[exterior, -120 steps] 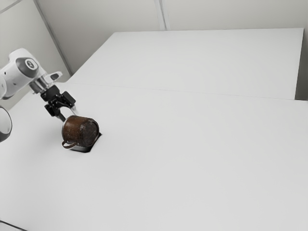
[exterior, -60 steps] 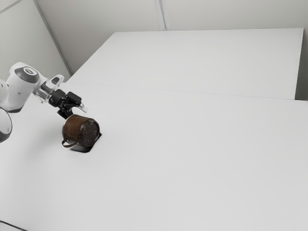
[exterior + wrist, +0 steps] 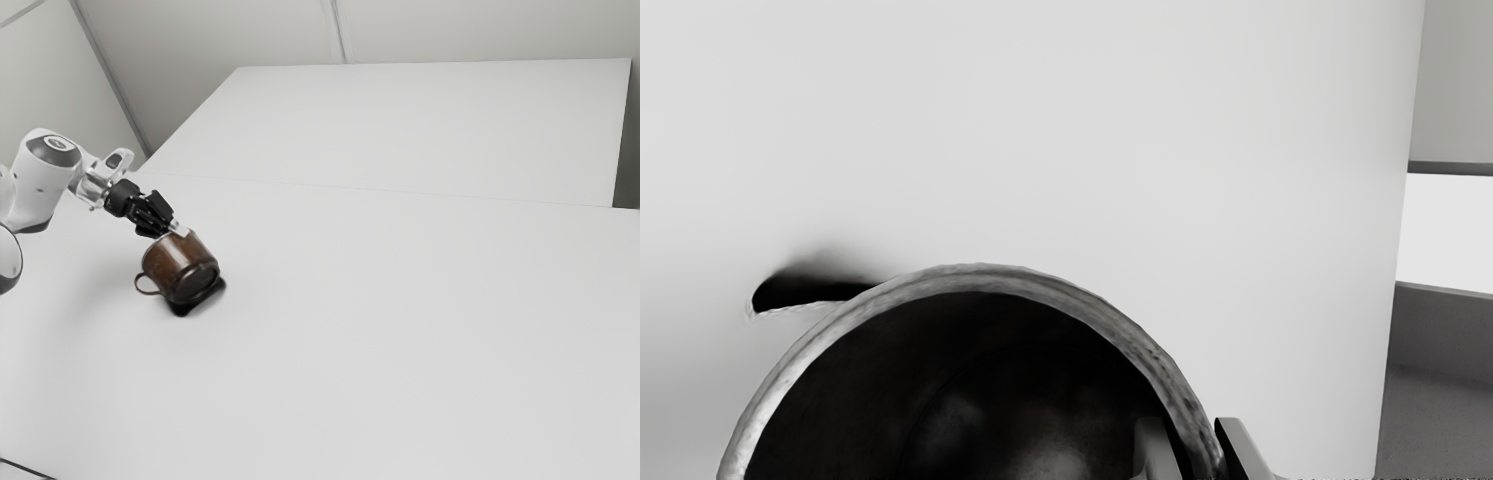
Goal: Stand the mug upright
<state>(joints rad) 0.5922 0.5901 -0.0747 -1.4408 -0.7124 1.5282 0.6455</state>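
Observation:
The brown metal mug leans over in the exterior view, its base turned toward the lower right and its mouth toward the hand. Its handle sticks out on the exterior view's left. At the upper rim, my gripper is shut on the mug's wall. In the wrist view the gripper has one finger inside the dark mouth and the other outside, with the rim pinched between them. Whether the base touches the table cannot be told.
A dark patch lies under the mug on the white table. The table's edge runs beyond the outer finger in the wrist view. A thin dark cable crosses the exterior view's lower left corner.
My gripper has moved down onto the rim and its fingers have closed on the wall. The mug has shifted slightly toward the exterior view's right and tilted, its base facing lower.

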